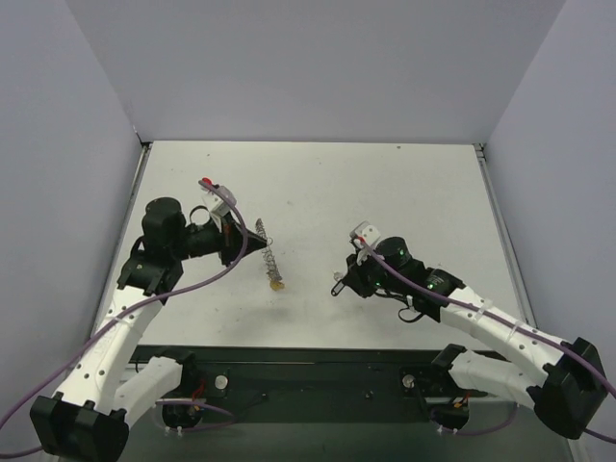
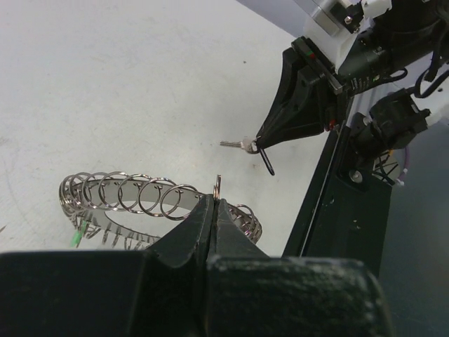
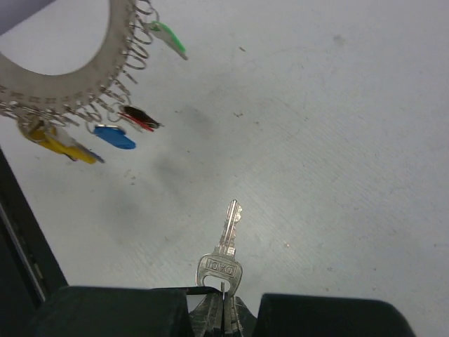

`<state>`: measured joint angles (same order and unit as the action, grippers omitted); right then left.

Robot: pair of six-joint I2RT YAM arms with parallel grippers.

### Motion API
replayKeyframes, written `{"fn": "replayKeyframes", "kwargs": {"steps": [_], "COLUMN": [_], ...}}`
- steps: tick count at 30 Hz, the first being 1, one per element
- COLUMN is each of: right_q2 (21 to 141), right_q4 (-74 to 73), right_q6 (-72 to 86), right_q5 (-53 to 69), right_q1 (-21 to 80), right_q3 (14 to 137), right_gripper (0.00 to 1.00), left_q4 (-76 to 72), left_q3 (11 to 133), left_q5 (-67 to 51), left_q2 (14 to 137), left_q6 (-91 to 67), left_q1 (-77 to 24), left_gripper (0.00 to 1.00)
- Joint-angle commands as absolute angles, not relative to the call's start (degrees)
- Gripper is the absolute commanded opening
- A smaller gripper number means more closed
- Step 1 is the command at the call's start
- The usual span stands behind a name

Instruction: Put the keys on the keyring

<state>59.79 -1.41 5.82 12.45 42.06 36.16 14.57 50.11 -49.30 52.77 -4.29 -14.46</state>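
Observation:
The keyring is a silvery band hung with many small wire loops. My left gripper is shut on its near edge and holds it. In the top view the keyring is edge-on like a spring, just right of my left gripper. Green, red-black, blue and yellow keys hang from the keyring. My right gripper is shut on the head of a bare metal key, blade pointing away, apart from the ring. From the left wrist, this key sticks out of my right gripper.
The white table is walled by grey panels at the left, back and right. A black base rail runs along the near edge. There is a gap of table between the two grippers.

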Motion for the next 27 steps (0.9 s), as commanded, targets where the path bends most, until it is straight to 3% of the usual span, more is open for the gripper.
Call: {"fn": "replayKeyframes", "kwargs": {"steps": [1,9,18,21,24,27], "right_q2": [55.21,54.05,53.44,53.35,56.85,61.08], "right_q4": [1.5,0.18,-5.36,-5.53,-12.87,-18.18], "right_q6": [-5.51,-10.54,-8.96,-8.01,-2.22,-2.47], "right_q5": [21.7,31.63,30.85,23.85,0.86,-10.24], "right_q1": [43.77,44.65,44.03,44.12,45.17,46.83], "right_q3": [37.61,40.52,45.79,48.15,53.59,59.67], "right_gripper": [0.0,0.0,0.0,0.0,0.0,0.0], "left_q4": [8.0,8.17,14.23,15.64,16.0,16.17], "left_q3": [50.8,49.83,51.5,52.12,52.12,52.47], "left_q5": [-57.38,-58.89,-56.7,-55.02,-52.39,-50.63], "left_q2": [50.71,48.78,50.27,50.54,50.1,50.18], "left_q6": [-3.52,-0.26,5.62,6.59,6.94,6.94], "left_q1": [-17.39,-21.97,-26.18,-26.98,-27.07,-27.25], "left_gripper": [0.0,0.0,0.0,0.0,0.0,0.0]}}
